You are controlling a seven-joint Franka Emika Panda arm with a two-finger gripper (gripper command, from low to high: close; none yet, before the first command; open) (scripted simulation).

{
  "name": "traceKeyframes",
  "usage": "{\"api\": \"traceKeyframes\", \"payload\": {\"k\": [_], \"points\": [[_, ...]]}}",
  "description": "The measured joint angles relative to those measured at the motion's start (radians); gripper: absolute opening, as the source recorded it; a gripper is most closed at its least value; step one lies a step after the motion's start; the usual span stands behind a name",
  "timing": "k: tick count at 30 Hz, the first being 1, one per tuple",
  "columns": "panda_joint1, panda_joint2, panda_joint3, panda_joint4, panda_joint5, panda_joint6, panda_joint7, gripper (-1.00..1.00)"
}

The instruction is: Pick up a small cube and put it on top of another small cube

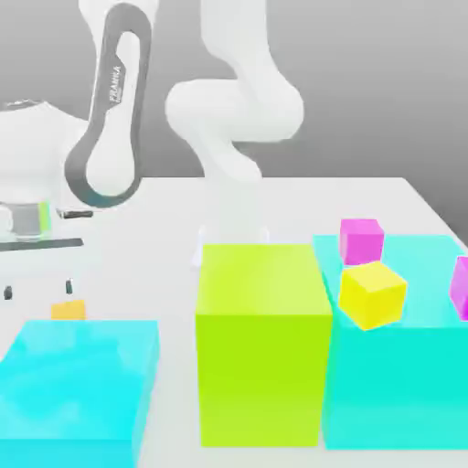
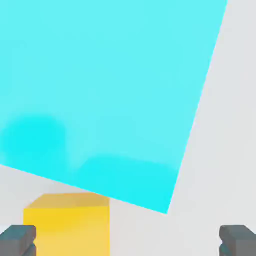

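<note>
gripper point(image 2: 128, 242): fingers spread wide, nothing held, ready to straddle | small cube point(image 2: 67, 225): orange, on the table beneath the hand, nearer one finger, tucked against the low cyan block point(image 2: 100, 85)

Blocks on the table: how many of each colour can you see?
Cyan big blocks: 2
Lime big block: 1
Magenta small cubes: 2
Yellow small cube: 1
Orange small cube: 1
Total: 7
</note>
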Motion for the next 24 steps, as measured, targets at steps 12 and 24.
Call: {"api": "traceKeyframes", "payload": {"k": [12,24], "points": [[-0.183,0.214,0.273,0.031,0.376,0.069,-0.289,0.00],[-0.144,0.163,0.216,0.025,0.314,0.046,-0.238,-1.00]]}}
